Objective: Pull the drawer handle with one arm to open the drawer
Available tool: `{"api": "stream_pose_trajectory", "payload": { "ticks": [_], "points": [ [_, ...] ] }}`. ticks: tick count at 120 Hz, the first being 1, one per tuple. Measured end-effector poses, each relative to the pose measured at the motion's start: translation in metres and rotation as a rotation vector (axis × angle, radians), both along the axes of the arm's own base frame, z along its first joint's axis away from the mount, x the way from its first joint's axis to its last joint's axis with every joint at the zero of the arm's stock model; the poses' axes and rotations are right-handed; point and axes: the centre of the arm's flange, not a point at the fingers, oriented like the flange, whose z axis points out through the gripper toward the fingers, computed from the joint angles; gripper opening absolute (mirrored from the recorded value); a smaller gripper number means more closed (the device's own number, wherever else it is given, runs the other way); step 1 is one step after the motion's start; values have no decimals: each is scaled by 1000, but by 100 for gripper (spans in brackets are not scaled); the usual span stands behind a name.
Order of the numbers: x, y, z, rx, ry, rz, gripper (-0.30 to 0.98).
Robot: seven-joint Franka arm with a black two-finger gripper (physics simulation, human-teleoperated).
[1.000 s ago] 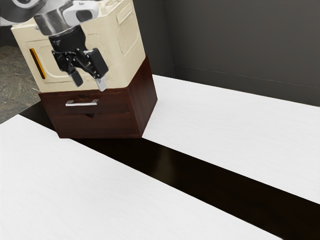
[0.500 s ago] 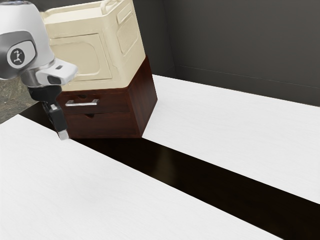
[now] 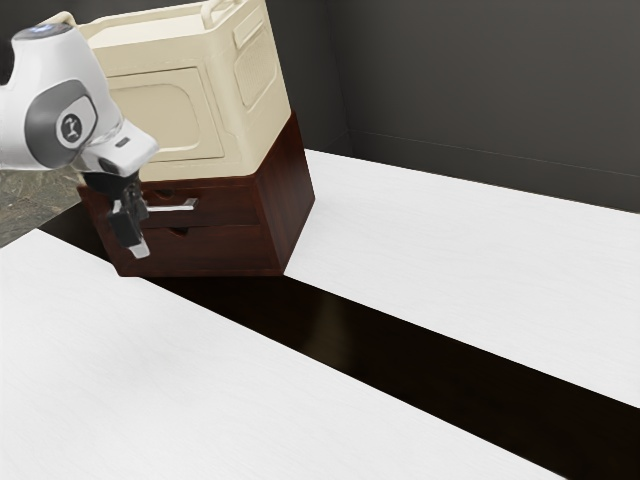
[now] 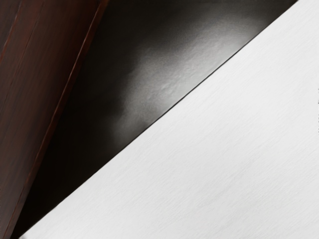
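Gripper (image 3: 138, 251) is hanging downward at the exterior view's left, in front of the brown cabinet (image 3: 288, 195). How wide it is standing open I cannot tell, and whether it is having hold of anything I cannot tell either. Its tip is pointing toward the table and is appearing lower than the handle (image 3: 175, 207) in the exterior view.

This handle is a silvery bar, and it is sitting on the front of the upper drawer (image 3: 235, 206). The end of it toward the exterior view's left is passing behind the gripper, so I cannot say if the two are touching. The upper drawer is looking closed, its front lying even with the cabinet, and the lower drawer (image 3: 225, 250) is looking closed below it, with a small dark notch at its top edge.

A cream-coloured box (image 3: 160, 115) is resting on top of the cabinet. The cabinet is standing on the white table (image 3: 180, 390), where a glossy dark strip (image 3: 340, 335) is running diagonally past its front. In the wrist view, reddish-brown wood is lying beside the dark strip, and the strip is bordering the white surface along a straight line. A soft light is shining on the strip.
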Motion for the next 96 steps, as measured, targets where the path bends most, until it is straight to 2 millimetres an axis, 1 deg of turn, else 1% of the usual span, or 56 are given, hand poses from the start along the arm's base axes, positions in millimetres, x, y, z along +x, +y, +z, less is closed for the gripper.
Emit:
{"api": "stream_pose_trajectory", "payload": {
  "ticks": [10, 23, 48, 64, 96],
  "points": [
    [8, -6, -3, 1, -6, -69, 69],
    [19, -4, -9, 16, -6, -135, 69],
    [26, -1, -8, 46, -24, -238, 69],
    [31, 0, -11, 65, -26, -290, 69],
    [37, 13, -18, 111, -43, -355, 69]
  ]
}}
